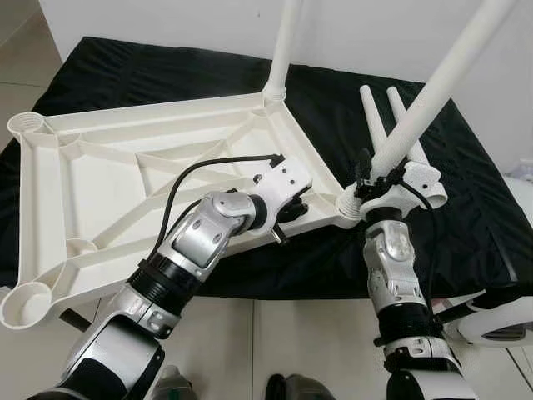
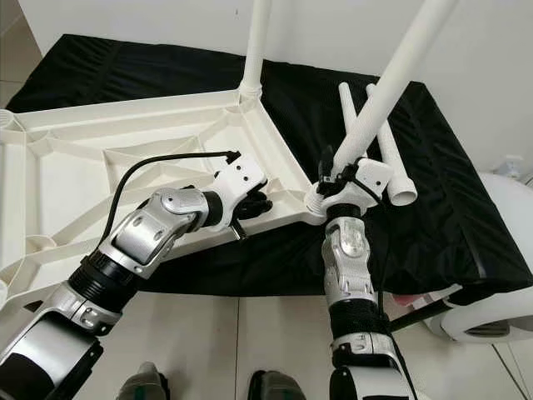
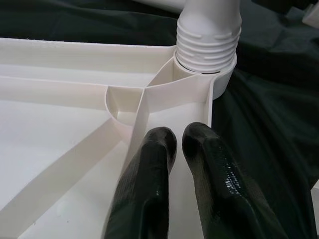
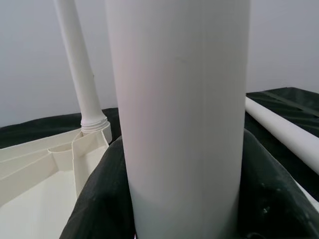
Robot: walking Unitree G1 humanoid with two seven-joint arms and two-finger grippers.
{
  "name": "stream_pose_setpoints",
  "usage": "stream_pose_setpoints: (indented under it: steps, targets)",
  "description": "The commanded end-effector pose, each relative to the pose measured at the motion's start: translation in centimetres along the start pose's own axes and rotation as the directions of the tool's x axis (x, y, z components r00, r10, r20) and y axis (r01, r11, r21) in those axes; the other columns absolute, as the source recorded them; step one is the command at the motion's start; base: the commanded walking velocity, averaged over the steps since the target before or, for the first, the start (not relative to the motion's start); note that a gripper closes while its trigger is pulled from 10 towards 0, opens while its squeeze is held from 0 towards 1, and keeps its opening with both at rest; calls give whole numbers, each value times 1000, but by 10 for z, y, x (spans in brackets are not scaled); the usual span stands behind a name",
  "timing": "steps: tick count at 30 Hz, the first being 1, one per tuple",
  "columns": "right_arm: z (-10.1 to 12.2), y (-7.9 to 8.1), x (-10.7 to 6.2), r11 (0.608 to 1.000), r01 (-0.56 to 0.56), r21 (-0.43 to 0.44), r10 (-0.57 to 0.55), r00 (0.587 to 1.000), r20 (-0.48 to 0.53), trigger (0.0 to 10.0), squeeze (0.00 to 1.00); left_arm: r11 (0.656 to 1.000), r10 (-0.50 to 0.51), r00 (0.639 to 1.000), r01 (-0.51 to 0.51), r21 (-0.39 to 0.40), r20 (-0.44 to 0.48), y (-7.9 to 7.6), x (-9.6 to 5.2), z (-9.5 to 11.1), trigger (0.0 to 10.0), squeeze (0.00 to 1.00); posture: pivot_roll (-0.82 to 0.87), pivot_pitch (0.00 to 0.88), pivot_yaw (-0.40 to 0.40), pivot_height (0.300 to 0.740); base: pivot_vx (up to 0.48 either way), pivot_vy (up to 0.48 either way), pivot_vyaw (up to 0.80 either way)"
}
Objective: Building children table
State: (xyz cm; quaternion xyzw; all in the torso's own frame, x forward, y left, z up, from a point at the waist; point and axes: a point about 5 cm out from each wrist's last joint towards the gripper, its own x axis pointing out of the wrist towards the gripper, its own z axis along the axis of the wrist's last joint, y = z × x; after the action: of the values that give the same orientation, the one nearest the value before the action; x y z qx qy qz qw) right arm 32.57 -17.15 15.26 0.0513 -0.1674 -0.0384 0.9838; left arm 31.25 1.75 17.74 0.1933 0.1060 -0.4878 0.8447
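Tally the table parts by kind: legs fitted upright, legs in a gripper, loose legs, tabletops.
Fitted legs: 1, the far-corner leg
Gripper-held legs: 1, the held leg in the right gripper
Loose legs: 2, the loose legs on the black cloth
Tabletops: 1, the tabletop
Total: 5

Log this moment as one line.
right gripper: holds white plastic leg at corner socket | left gripper: on upturned white tabletop rim | two spare legs: black cloth

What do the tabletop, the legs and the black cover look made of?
Tabletop: apparently moulded plastic, matte off-white, with thin ribs and round sockets. Legs: likely the same plastic; one shows a moulded thread. Cover: seems woven fabric, dull black, wrinkled and draped.
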Motion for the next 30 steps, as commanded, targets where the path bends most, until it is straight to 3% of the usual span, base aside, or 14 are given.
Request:
stream_pose_setpoints:
  steps: [1, 12, 30]
  targets:
    - [-26, -6, -17, 999, -8, -51, 1, 992, -126, 10000, 0, 999, -36, 999, 36, 18, 14, -6, 1, 2, 10000, 0, 55, 60, -84, 740, 0, 0, 0]
    - [-39, -14, -23, 998, 16, -67, -28, 983, -183, 10000, 0, 999, -34, 999, 33, 21, 15, -4, 0, 2, 10000, 0, 57, 61, -82, 740, 0, 0, 0]
    - [-33, -13, -17, 998, 15, -56, -23, 988, -155, 10000, 0, 999, -28, 999, 28, 27, 20, -3, 0, 3, 10000, 0, 59, 60, -87, 740, 0, 0, 0]
